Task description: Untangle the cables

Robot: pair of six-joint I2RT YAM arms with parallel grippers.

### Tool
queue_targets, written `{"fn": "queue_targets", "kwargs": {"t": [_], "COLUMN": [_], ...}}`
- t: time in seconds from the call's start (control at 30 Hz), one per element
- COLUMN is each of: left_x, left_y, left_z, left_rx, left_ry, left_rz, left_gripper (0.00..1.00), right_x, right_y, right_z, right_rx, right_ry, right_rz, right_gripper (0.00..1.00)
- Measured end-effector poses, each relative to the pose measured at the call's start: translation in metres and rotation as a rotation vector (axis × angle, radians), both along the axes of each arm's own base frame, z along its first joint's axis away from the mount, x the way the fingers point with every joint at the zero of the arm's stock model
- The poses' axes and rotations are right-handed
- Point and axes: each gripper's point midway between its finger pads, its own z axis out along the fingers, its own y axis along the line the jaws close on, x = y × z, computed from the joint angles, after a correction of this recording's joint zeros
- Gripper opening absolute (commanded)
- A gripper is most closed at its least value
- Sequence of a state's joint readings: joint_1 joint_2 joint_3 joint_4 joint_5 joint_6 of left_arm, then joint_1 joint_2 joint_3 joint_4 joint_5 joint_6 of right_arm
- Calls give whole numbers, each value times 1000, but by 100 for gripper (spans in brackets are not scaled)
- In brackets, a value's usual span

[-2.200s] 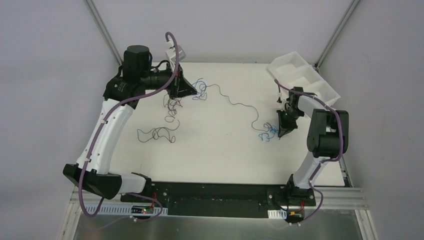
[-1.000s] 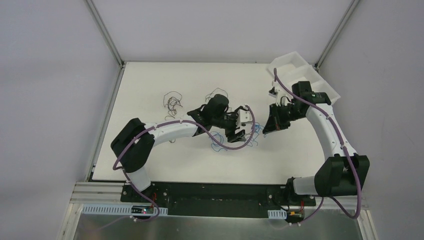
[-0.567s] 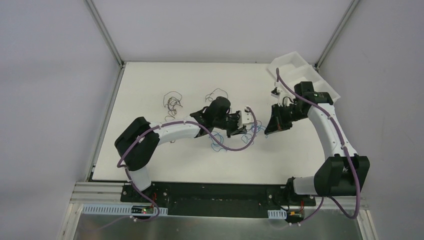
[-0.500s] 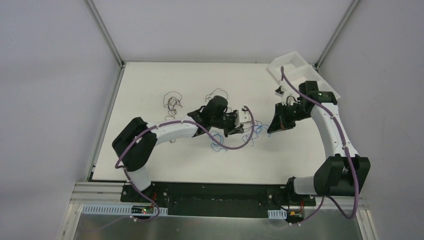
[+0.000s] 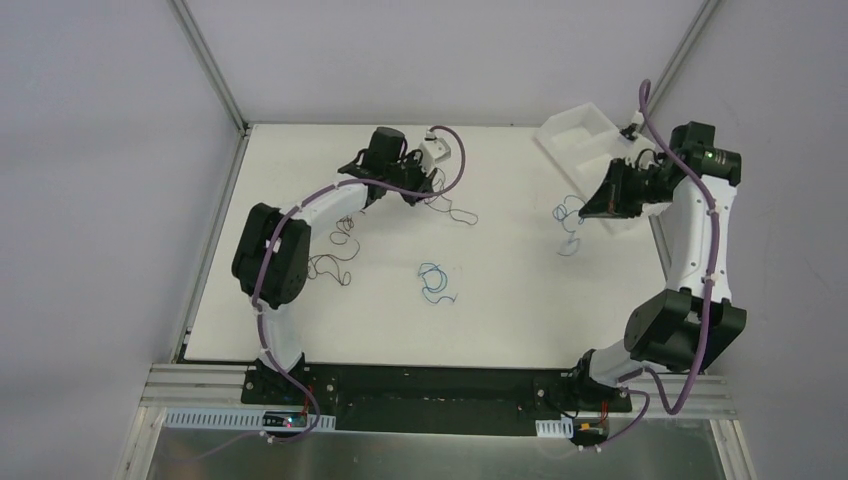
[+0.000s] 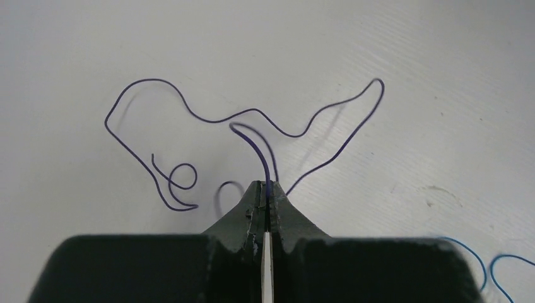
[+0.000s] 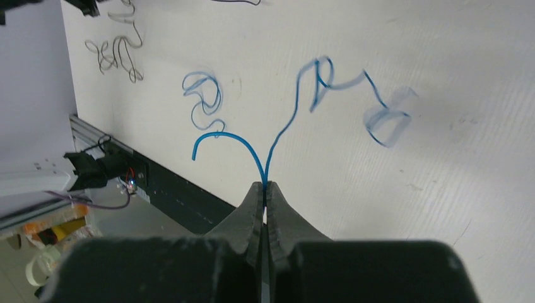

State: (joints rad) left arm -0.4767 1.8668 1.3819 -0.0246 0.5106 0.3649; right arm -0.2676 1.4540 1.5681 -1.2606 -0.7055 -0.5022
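Across the table point(image 5: 520, 320) arms point(image 5: 320, 200) swung apart, left jaws pinching dark wire point(image 6: 214, 121), right jaws blue wire point(image 7: 278, 140).

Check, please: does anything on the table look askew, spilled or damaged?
Only the white tray at the far right corner stands out: it lies at an angle to the edges of the table, not square with them. Nothing looks spilled or damaged.

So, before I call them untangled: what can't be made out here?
Top view: dark wires by the left arm too thin to tell crossings.
Right wrist view: the held blue wire has a motion-blurred far loop.
Left wrist view: another blue wire is cut off by the right edge.
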Motion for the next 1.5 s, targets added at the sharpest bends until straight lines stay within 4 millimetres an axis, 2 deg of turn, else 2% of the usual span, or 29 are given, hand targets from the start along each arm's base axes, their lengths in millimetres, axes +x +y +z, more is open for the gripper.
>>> {"fn": "queue_targets", "kwargs": {"t": [0.1, 0.13, 0.2, 0.23, 0.33, 0.37, 0.53, 0.63, 0.8, 0.97, 1.1, 1.3, 1.5], "left_x": [24, 31, 40, 43, 47, 47, 46, 40, 23, 10, 0, -6, -9], "left_y": [5, 12, 24, 29, 37, 36, 25, 24, 31, 36, 40, 46, 47], "left_z": [-6, -11, -22, -27, -34, -33, -6, 12, 46, 79, 92, 87, 80], "left_rx": [-2, 1, 8, 11, 5, 1, -36, -51, -82, -120, -143, -127, -121], "left_ry": [17, 30, 61, 77, 137, 153, 187, 214, 250, 245, 252, 258, 280], "left_rz": [35, 51, 75, 79, 106, 111, 132, 157, 209, 245, 269, 293, 300], "left_gripper": [0, 7, 46, 59, 95, 98, 99, 99, 99, 99, 99, 99, 99], "right_x": [30, 40, 56, 61, 75, 79, 103, 115, 127, 136, 135, 140, 150], "right_y": [-14, -21, -35, -40, -51, -54, -69, -86, -125, -166, -195, -223, -229], "right_z": [14, 19, 26, 28, 35, 39, 68, 86, 90, 71, 54, 26, -12], "right_rx": [6, 4, -3, -5, -4, -3, -6, -20, -87, -200, -288, -353, -344], "right_ry": [-24, -38, -64, -71, -88, -96, -178, -230, -252, -224, -191, -140, -65], "right_rz": [-68, -93, -145, -167, -226, -241, -290, -337, -425, -491, -517, -523, -497], "right_gripper": [0, 0, 0, 0, 0, 0, 0, 0, 0, 0, 0, 0, 0]}}
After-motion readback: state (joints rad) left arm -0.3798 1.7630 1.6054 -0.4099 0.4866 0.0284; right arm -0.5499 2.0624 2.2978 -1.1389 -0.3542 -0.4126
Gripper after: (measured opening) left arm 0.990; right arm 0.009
